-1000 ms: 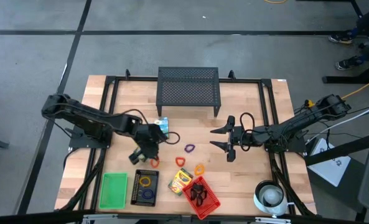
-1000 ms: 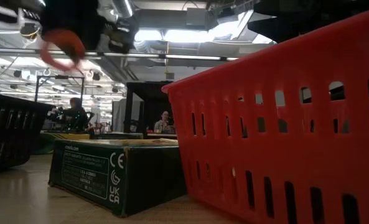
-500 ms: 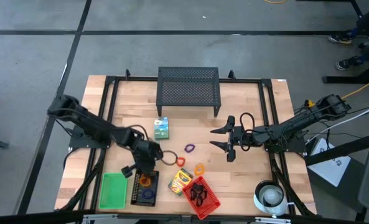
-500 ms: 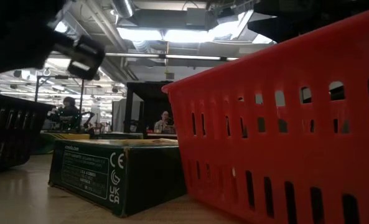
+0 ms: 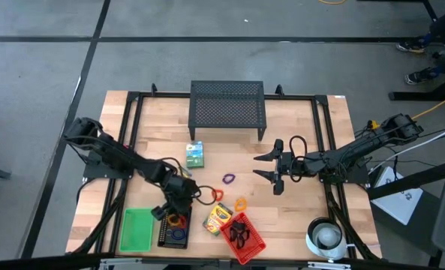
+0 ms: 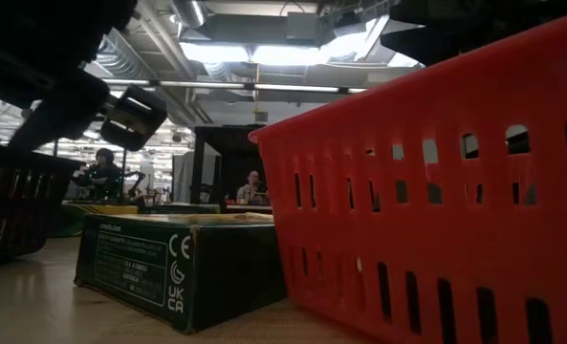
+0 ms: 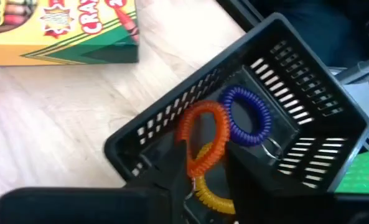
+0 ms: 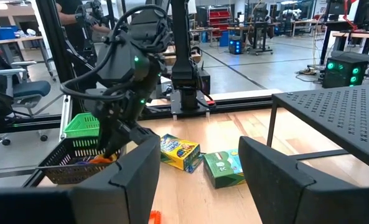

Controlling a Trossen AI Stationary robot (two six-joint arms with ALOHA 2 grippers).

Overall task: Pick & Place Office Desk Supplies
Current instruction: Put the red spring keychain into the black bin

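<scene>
Left wrist view shows the left tool [image 7: 200,168] opening around the orange ring [image 7: 203,140] over the black mesh bin [image 7: 308,106] near the worktop's front edge; part fully before lifting, while the right tool [image 5: 273,166] waits open.

arms: 2, dark, jointed | cables: black, looped at wrists | right tool [image 5: 275,166]: 2 black flat fingers

The high view looks straight down over the whole table, with the black mesh stand [image 5: 227,107] at its far edge. The low view sits at tabletop level, pressed close to the red basket [image 6: 436,182], facing the room. The left wrist view looks down closely into the black mesh tray [image 7: 234,134]. The right wrist view faces across toward that tray, sharing it.
</scene>
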